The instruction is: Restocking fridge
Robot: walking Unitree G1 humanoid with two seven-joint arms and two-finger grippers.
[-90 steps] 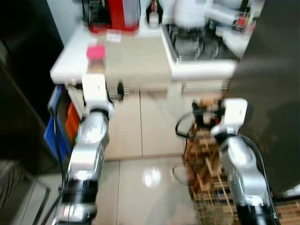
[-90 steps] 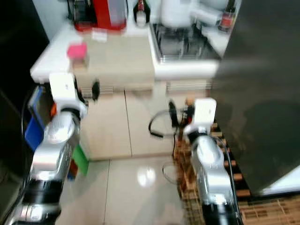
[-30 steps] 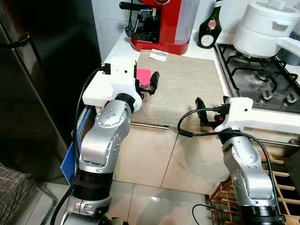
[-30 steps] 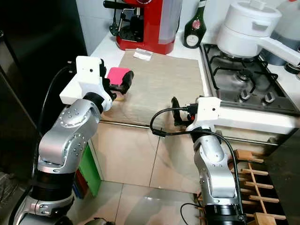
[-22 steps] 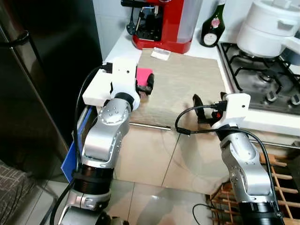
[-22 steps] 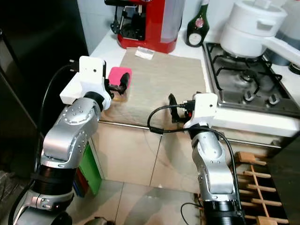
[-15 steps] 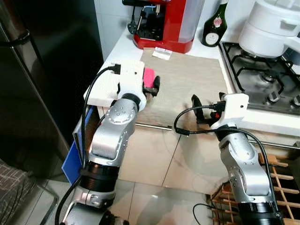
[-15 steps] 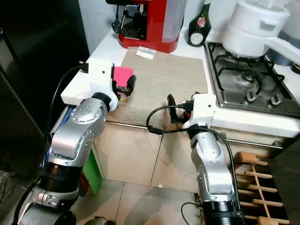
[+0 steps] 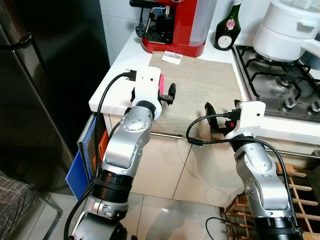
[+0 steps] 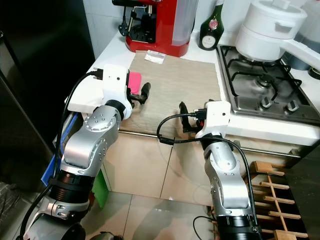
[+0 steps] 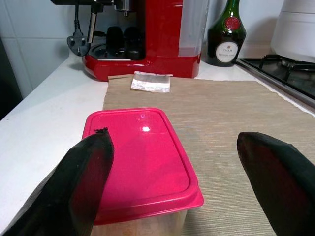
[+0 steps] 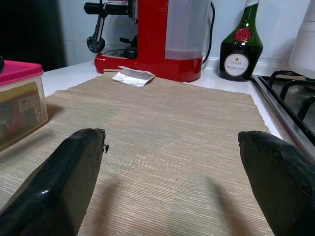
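I am holding my left claw (image 11: 172,182) spread wide, approaching the pink-lidded clear plastic box (image 11: 140,157), which sits offset toward one finger; right claw (image 12: 172,182) idling spread.

Bright pink lid (image 11: 140,152) on the clear-walled container (image 11: 147,223), sitting on a woven beige mat (image 10: 172,92) that covers the white counter (image 9: 120,65). Behind the mat, a glossy red coffee machine (image 9: 177,25) with black fittings, a silvery sachet (image 11: 151,81) just in front of it. Beside the machine, a dark green bottle (image 12: 240,42) with a red seal and cream label. White pot (image 10: 267,27) on the black-grated steel hob (image 10: 260,87). Left of the counter, a black fridge (image 9: 45,80).
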